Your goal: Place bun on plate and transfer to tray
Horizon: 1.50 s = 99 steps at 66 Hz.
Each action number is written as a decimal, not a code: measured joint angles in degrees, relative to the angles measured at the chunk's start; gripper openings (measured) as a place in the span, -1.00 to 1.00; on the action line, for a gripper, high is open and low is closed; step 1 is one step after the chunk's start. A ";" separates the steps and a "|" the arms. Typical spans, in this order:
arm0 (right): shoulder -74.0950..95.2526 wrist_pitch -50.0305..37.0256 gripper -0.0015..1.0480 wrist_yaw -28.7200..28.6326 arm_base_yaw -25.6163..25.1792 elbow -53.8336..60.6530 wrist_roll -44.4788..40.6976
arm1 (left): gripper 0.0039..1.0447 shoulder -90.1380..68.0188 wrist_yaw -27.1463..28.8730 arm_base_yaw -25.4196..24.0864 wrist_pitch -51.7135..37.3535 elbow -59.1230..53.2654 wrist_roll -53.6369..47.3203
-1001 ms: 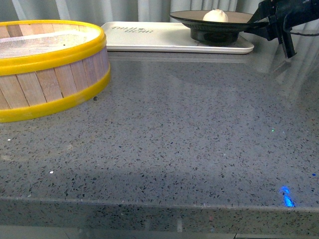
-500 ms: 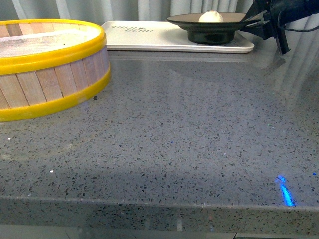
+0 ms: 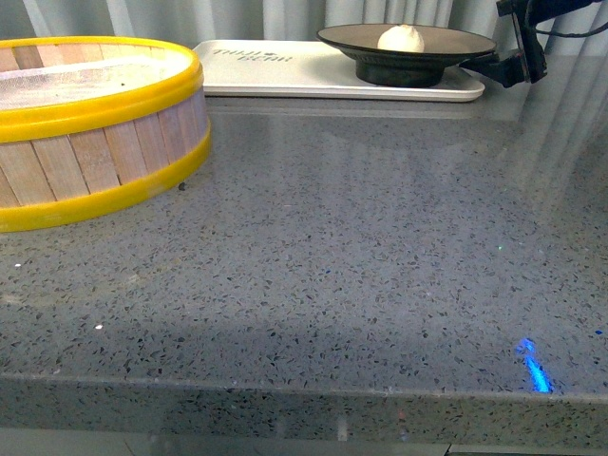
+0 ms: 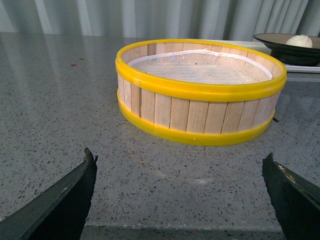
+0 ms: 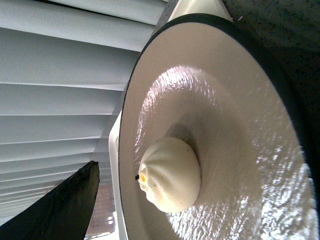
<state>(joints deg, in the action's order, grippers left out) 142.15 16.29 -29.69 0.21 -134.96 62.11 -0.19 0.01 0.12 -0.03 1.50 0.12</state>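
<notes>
A wooden steamer basket [image 3: 95, 128] with thick yellow rims at top and bottom stands upright on the grey speckled bench [image 3: 332, 275]; its wall is made of pale vertical slats and a white mesh liner [image 4: 200, 67] lies inside it. Behind the basket, past the bench's far edge, hangs a pleated pale grey curtain [image 4: 125, 17]. Well away from the basket, near the bench's front edge, a small blue light spot [image 3: 534, 369] glows on the stone
</notes>
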 joint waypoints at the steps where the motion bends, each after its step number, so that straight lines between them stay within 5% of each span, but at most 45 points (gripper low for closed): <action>1: 0.00 -0.02 0.85 -0.02 0.00 0.00 0.00 | 0.88 0.00 0.00 0.00 0.00 0.00 0.02; 50: -8.17 -5.03 0.84 0.46 -1.36 11.82 3.89 | 0.88 0.00 0.00 0.00 0.00 0.00 0.02; 79: -25.38 -17.44 0.84 3.61 -3.26 37.11 9.25 | 0.88 0.00 0.00 0.00 0.00 0.00 0.02; 88: -32.74 -20.35 0.84 9.90 -3.72 47.52 7.15 | 0.88 0.00 0.00 0.00 0.00 0.00 0.02; 99: -47.69 -24.33 0.84 30.03 -5.01 63.06 -8.70 | 0.88 0.00 0.00 0.00 0.00 0.00 0.02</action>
<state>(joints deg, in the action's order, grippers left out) 94.45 -8.03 0.34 -4.80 -71.90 53.41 -0.19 0.01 0.12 -0.03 1.50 0.14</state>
